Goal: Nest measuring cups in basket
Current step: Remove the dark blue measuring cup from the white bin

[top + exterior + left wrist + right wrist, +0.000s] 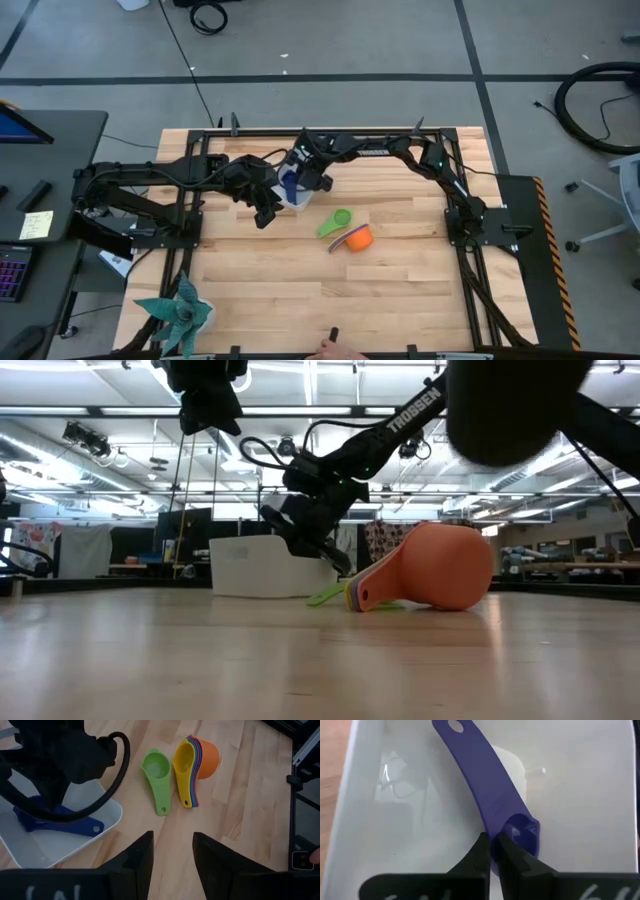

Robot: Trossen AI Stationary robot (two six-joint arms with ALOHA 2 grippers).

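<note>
The white basket (297, 201) stands left of the table's middle. A dark blue measuring cup (480, 785) lies inside it, and my right gripper (492, 851) reaches down into the basket, shut on that cup. A green cup (156, 775) lies alone on the wood to the basket's right. Beside it lies a nested stack with a yellow cup (184, 767) innermost and an orange cup (209, 757) outermost, on its side. My left gripper (172, 851) hangs open above bare wood at the basket's near left corner, holding nothing. My right gripper pinches the dark blue cup between its two fingers where the handle meets the bowl (496, 836). The fingers slant down into the basket from the table's right. The handle's holed free end (454, 726) points away from the fingers over the basket's floor. Whether the cup is lifted off the floor does not show.
A green artificial plant (180, 312) stands at the near left corner. A small black object (332, 333) and a person's hand (335, 351) show at the near edge. Black frame rails (462, 250) run along the table's sides. Bare wood lies near the table's front.
</note>
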